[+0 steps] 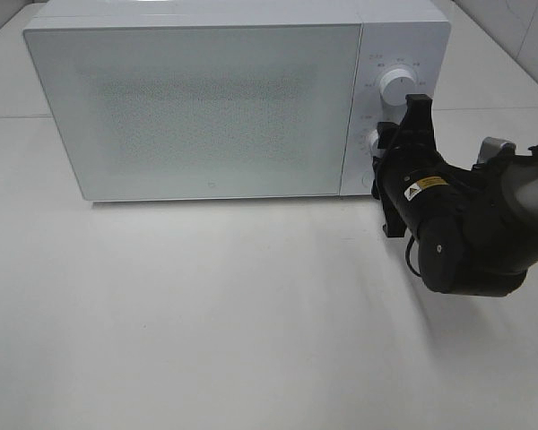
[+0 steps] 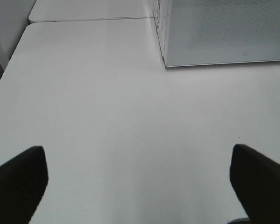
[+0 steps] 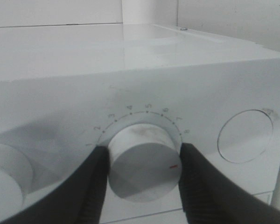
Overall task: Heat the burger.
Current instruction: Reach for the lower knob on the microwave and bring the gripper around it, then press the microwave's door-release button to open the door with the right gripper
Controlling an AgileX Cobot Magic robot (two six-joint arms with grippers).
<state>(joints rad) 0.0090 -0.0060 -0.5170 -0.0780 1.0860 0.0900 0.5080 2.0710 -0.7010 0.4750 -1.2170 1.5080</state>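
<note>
The burger is nowhere to be seen. My guess is that it sits inside the microwave, behind the door. The door is shut and too milky to look through.

The dials are on the door's 3 o'clock side. The right gripper is clamped on the lower dial. Its black fingers press on the dial's two sides. I think it holds the dial this way so it can twist it and set the heating time. A small red mark on the dial's face shows where it points.

The upper dial is at 12 o'clock from the lower one, and nothing touches it. A round button is just beside the lower dial on the other side. So the fingers have only a little room and must not bump either one.

In the high view the right arm comes in from 4 o'clock, low over the table.

The left gripper has its jaws wide apart and holds nothing. It hangs over bare table and looks toward the microwave's corner. The high view does not show it, so it is well out of the way.

At 6 o'clock from the microwave the table has lots of open room.
</note>
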